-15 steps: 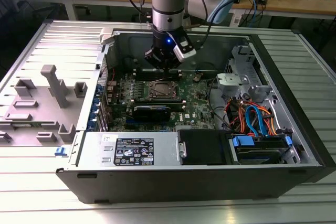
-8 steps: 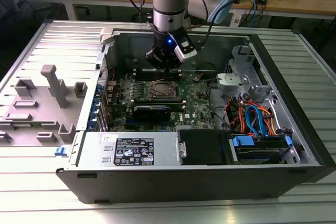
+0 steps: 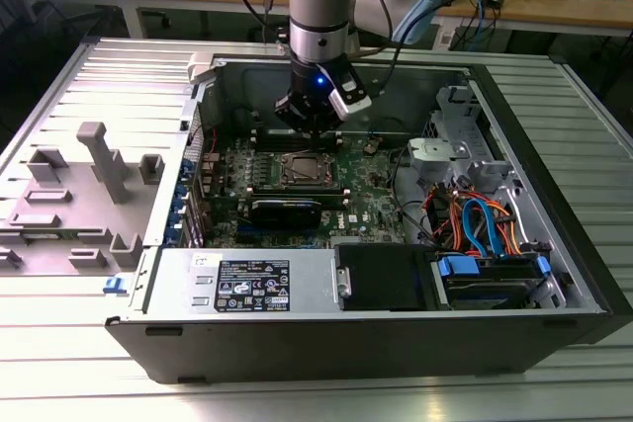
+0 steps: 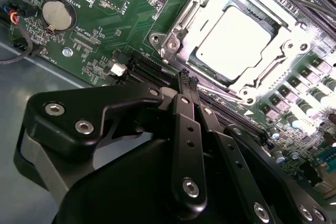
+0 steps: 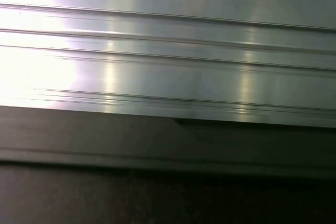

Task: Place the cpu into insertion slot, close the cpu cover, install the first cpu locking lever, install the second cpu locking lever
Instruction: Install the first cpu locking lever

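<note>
A ribbed aluminium bench [image 3: 79, 382] carries a black computer case [image 3: 376, 343] lying open on its side. Seen in the exterior view, grey plastic holders [image 3: 99, 160] stand on the bench at nine o'clock from the case. A drive bay with blue and orange cables [image 3: 475, 224] sits inside the case at four o'clock.

The green motherboard [image 3: 381, 210] covers the left and middle of the case floor. The small flat square cpu with the shiny silver top [image 4: 236, 38] is seated in its socket near the board's middle. The thin silver-grey metal cpu cover with its square window [image 4: 268, 69] appears to lie flat around the cpu.

My black two-fingered claw [image 4: 188, 80] hangs from the grey and blue arm. In the exterior view it is at twelve o'clock from the socket and just above it. Its fingers are pressed together with nothing between them. In the second wrist view the tips are near a socket corner, over long black slots [image 4: 152, 69].

I cannot tell whether either locking lever is hooked. I judge the lever work to be the step in hand.

To do it well, I would:
- Press only on the lever wire, using the closed tips.
- Keep off the cpu's bright top and the neighbouring slots.
- Come down slowly and straight, so that the tips do not slip off the wire.
</note>
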Motion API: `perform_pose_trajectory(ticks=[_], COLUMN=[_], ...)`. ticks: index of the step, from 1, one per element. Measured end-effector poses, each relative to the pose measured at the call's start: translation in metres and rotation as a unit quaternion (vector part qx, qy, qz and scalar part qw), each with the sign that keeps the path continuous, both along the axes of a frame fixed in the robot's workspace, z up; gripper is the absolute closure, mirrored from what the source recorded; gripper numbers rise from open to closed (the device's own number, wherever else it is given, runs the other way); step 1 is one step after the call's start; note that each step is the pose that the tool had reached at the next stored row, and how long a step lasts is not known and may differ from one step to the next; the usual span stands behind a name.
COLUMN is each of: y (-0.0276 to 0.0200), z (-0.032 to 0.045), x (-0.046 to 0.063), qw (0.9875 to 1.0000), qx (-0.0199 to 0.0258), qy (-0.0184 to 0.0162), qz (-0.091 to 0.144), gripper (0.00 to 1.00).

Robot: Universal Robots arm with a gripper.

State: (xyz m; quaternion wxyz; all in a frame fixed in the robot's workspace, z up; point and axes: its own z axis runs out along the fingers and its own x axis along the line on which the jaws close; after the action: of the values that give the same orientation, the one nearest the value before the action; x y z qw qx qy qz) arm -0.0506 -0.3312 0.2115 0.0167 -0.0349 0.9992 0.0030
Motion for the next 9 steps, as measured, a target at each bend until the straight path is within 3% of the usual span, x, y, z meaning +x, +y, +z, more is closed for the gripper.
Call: perform_pose_trajectory(ticks=[9], y=[0.0], z=[-0.0048], x=[0.0024], qw=[1.0], qx=[-0.0001], qy=[0.0001], qz=[0.0], gripper=[0.89])
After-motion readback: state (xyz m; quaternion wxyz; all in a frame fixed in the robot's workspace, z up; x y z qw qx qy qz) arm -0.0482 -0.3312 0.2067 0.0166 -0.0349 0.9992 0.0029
